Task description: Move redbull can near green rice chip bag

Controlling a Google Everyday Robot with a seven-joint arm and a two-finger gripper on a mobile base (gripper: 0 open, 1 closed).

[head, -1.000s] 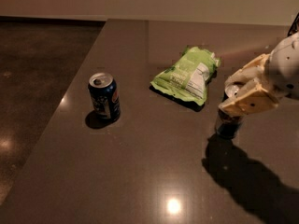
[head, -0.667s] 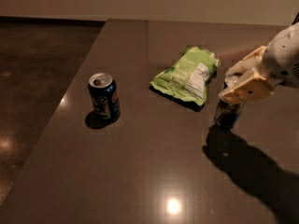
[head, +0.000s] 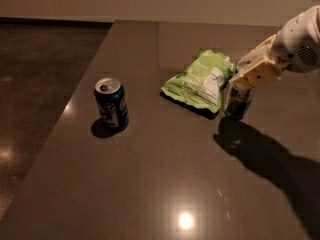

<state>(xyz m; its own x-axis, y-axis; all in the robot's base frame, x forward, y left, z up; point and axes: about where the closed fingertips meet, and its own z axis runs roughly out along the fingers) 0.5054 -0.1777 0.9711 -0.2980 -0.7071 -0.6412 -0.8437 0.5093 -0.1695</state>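
The redbull can (head: 238,104), slim and dark, stands upright on the table right of the green rice chip bag (head: 199,80), almost touching the bag's right edge. My gripper (head: 246,85) reaches in from the upper right and is shut on the can's upper part, hiding its top. The bag is crinkled light green with a white label panel and lies flat in the middle of the table.
A wider dark blue can (head: 111,103) with a round logo stands upright at the left, near the table's left edge (head: 75,99). The brown table (head: 165,179) stretches toward the front. The arm's shadow falls at the right front. Dark floor lies left.
My gripper has moved the redbull can left and away from the camera, closer to the chip bag's right edge. The bag and the wider can have not moved.
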